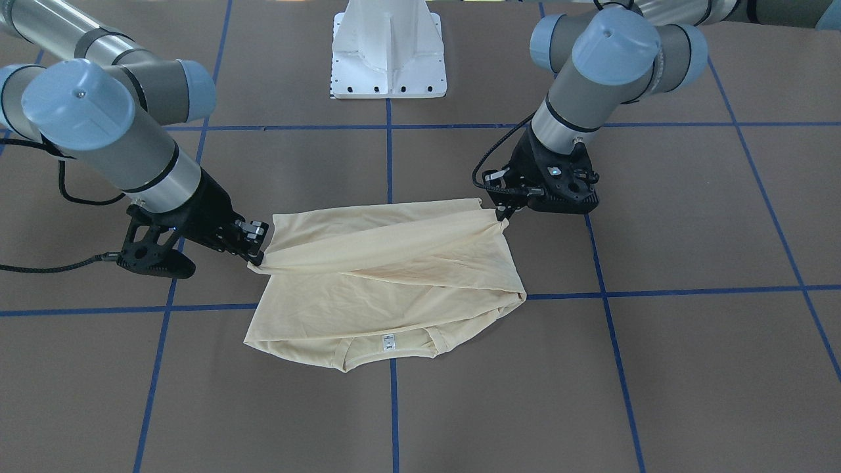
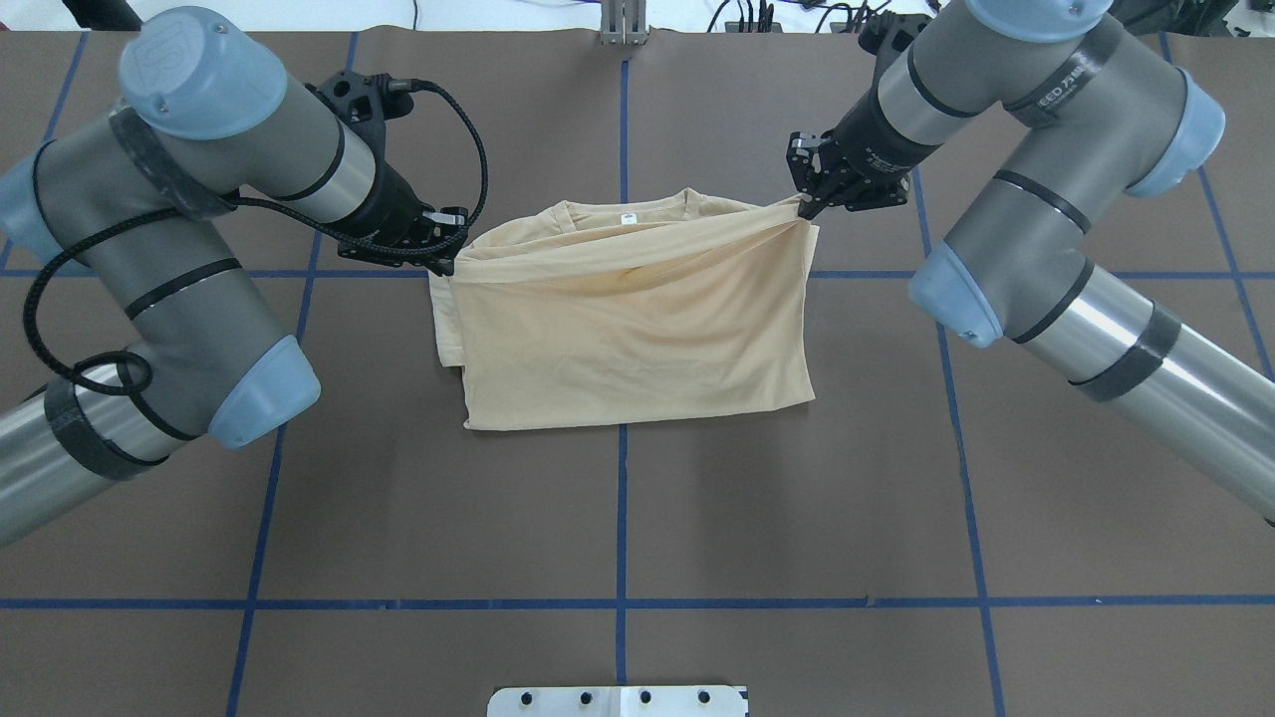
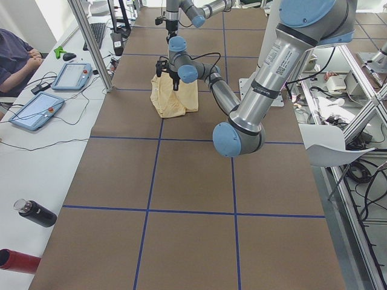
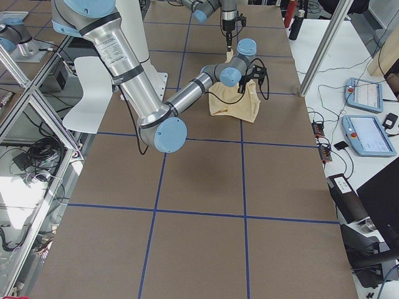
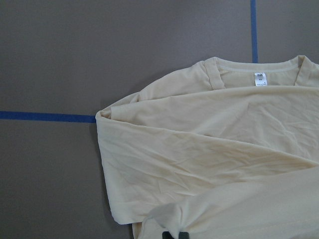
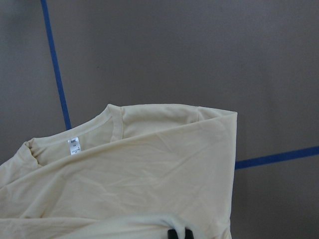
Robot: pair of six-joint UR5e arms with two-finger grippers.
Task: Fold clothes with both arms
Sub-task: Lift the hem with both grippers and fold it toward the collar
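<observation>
Left gripper point(image 2: 445, 261) and right gripper point(image 2: 809, 207) each clamp a corner of the cream shirt point(image 2: 637, 329), its folded edge raised above the worktop point(image 2: 618, 498).

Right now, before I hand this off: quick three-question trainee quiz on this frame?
1. Fill in: the left gripper and right gripper are both shut on the ___.
2. True or false: the shirt lies unfolded, sleeves spread.
3. The neck label sits at the edge: A nearest the robot, B farthest from it, C under a fold.
Key: 1 shirt; 2 false; 3 B.
</observation>
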